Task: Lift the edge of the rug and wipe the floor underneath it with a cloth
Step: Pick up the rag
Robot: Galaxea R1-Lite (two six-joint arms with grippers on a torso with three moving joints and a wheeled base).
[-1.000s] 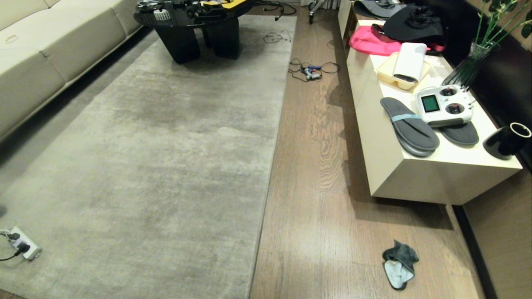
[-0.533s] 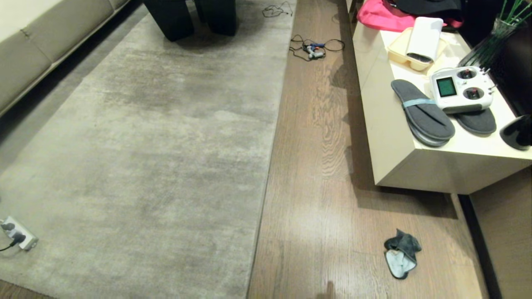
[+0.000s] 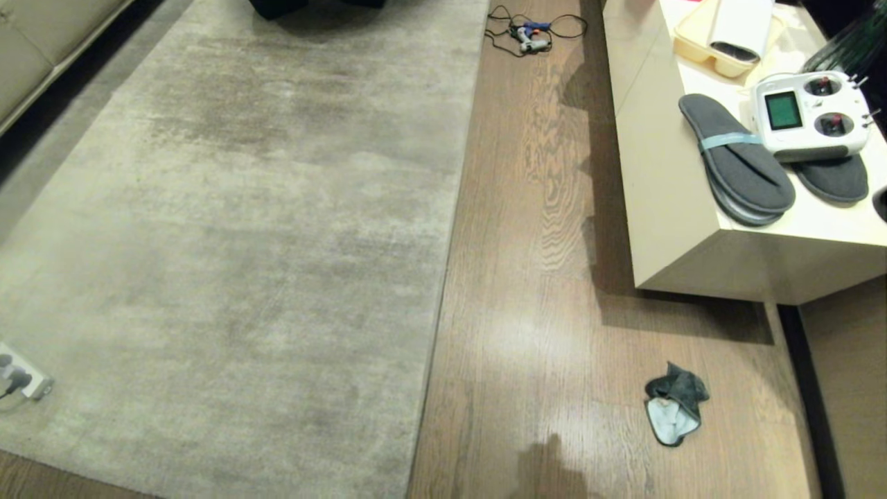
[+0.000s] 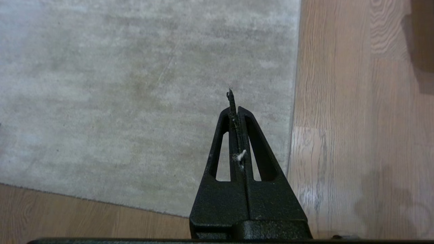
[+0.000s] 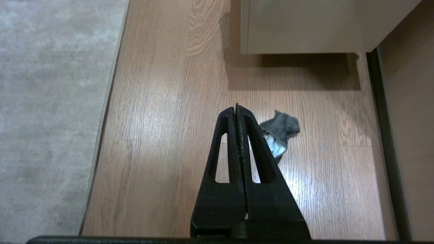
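The rug edge [image 3: 443, 277] runs straight from far to near down the middle of the head view, lying flat on the wooden floor [image 3: 533, 312]. The dark grey-green cloth [image 3: 673, 409] lies crumpled on the planks at the near right, pale side partly showing. Neither arm shows in the head view. My left gripper [image 4: 234, 101] hangs shut and empty above the rug's near corner, with the rug edge [image 4: 294, 112] just beside it. My right gripper [image 5: 236, 110] is shut and empty above the floor [image 5: 162, 118], the cloth [image 5: 279, 130] lying just beyond and beside its tips.
A low cream cabinet [image 3: 665, 229] stands at the right, carrying grey slippers [image 3: 734, 166] and a white remote controller [image 3: 807, 114]. A cabled tool [image 3: 530, 34] lies on the floor far ahead. A power strip [image 3: 17, 378] rests on the rug's left side. A sofa [image 3: 28, 48] borders the far left.
The head view has tilted downward: most of the black table and the far end of the cabinet have slid out at the top. Nothing on the floor has moved.
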